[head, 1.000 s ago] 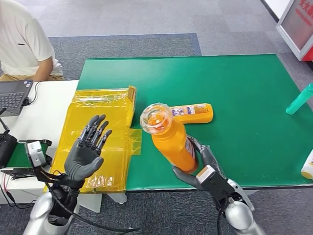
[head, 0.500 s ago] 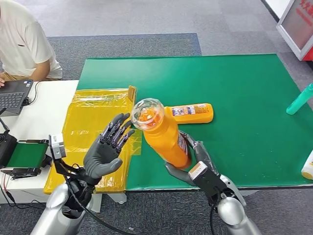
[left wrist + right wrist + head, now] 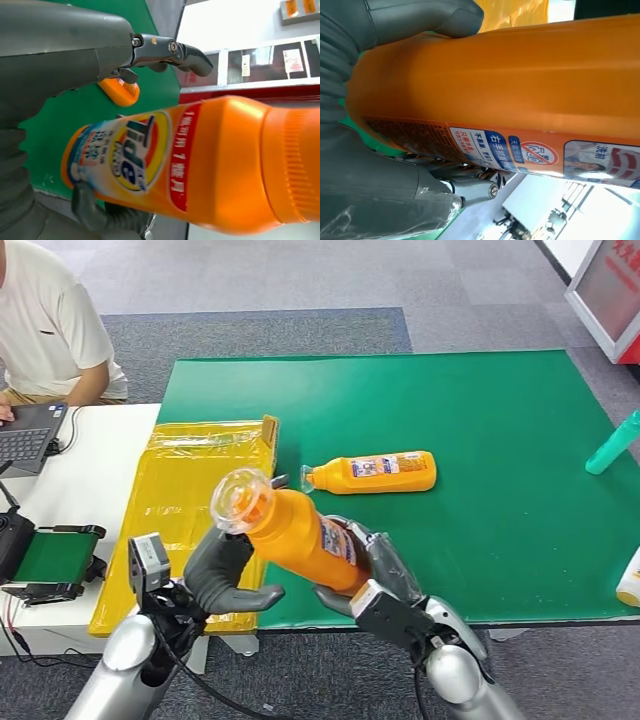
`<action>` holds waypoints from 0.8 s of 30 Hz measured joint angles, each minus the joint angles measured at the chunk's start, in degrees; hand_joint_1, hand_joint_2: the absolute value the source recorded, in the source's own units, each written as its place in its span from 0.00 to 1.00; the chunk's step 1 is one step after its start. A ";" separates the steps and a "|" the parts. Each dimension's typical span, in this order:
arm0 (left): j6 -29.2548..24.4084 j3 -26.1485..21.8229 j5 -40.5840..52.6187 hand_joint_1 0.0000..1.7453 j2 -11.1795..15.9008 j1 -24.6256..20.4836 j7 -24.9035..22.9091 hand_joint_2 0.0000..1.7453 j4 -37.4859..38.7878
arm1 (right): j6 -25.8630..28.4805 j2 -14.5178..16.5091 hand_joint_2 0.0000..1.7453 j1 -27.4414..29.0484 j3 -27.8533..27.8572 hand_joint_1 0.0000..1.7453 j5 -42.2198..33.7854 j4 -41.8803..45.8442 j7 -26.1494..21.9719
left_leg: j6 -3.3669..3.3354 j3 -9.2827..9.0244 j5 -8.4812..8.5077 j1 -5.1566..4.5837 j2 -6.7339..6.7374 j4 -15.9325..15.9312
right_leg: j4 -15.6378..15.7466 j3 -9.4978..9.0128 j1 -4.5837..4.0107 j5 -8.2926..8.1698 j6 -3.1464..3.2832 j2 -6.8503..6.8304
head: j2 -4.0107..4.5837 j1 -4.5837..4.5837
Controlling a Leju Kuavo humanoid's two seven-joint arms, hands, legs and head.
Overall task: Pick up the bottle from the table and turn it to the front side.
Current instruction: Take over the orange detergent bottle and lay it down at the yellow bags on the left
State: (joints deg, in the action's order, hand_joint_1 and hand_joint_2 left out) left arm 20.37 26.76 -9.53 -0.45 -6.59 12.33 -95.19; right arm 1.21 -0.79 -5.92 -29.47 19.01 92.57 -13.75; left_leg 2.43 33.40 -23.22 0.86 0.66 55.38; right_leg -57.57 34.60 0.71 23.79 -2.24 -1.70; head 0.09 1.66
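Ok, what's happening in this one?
The robot's right hand holds an orange bottle by its lower end, lifted off the green table and tilted toward its left side. The left hand is cupped just under the bottle's clear cap end; whether it grips it is unclear. A second orange bottle lies on its side on the table. A person sits at a laptop.

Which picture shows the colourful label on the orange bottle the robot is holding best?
The left wrist view: the orange plastic bottle shows its round front logo large there. The head view shows the whole bottle but a tiny label. The right wrist view shows a strip of small print.
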 joint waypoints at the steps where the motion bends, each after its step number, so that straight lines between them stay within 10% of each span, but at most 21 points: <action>1: -0.54 0.26 1.13 0.00 -0.06 -0.16 0.19 1.00 -0.30 | -0.01 0.00 1.00 -0.02 -0.37 1.00 0.11 -0.07 0.04 | 0.00 0.00 0.00 0.00 0.00 0.00 | 0.00 0.00 0.00 0.00 0.00 0.00 | 0.01 0.00; 20: 0.52 4.04 1.24 0.00 -0.55 -1.37 1.41 1.00 -2.27 | -0.60 0.00 1.00 -0.57 -3.03 1.00 2.32 -0.89 0.08 | 0.00 0.00 0.00 0.00 0.00 0.01 | 0.00 0.00 0.00 0.00 0.00 0.00 | 0.01 0.01; 24: 1.18 4.39 -0.60 0.92 -0.57 -1.35 1.21 1.00 -2.27 | -0.28 0.00 1.00 -0.72 -3.03 1.00 2.17 -1.08 -0.21 | 0.00 0.00 0.00 0.00 0.00 0.01 | 0.00 0.00 0.01 0.00 0.00 0.00 | 0.00 -0.01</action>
State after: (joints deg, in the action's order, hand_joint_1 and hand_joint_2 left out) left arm 21.55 31.15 -10.13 -1.02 -7.94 13.54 -97.46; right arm 0.92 -0.79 -6.64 -32.50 21.18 91.49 -13.97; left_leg 2.43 33.40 -23.22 0.86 0.66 55.38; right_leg -57.56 34.60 0.71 23.78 -2.24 -1.70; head 0.09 1.64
